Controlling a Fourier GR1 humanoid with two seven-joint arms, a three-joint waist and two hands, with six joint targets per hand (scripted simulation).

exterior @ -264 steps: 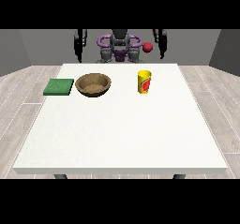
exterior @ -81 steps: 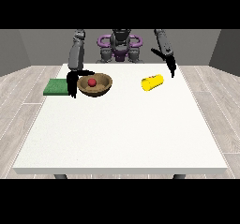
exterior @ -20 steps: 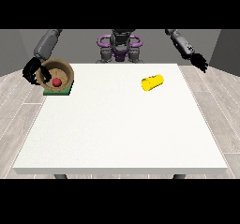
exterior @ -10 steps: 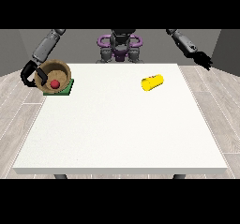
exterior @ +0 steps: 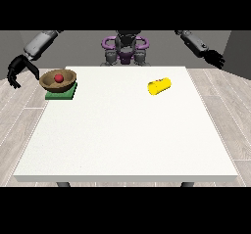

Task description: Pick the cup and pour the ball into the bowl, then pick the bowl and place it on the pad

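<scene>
A brown wooden bowl [exterior: 52, 82] rests on the green pad [exterior: 61, 94] at the table's far left, and a small red ball [exterior: 59, 78] lies inside it. The hand at the view's left [exterior: 18, 70] hangs beyond the table's left edge, a short way from the bowl, with its fingers spread and nothing in them. A yellow cup [exterior: 159, 86] lies on its side on the table at the right. High above the far right edge, the hand at the view's right [exterior: 215, 59] hovers empty, fingers relaxed.
The white table [exterior: 127, 130] stretches toward the camera. The robot's purple and grey torso [exterior: 125, 49] stands behind the far edge. Wooden floor surrounds the table.
The hand at the view's left has let go of the bowl and drawn away to the left. The bowl stays on the pad. The other hand has moved slightly outward.
</scene>
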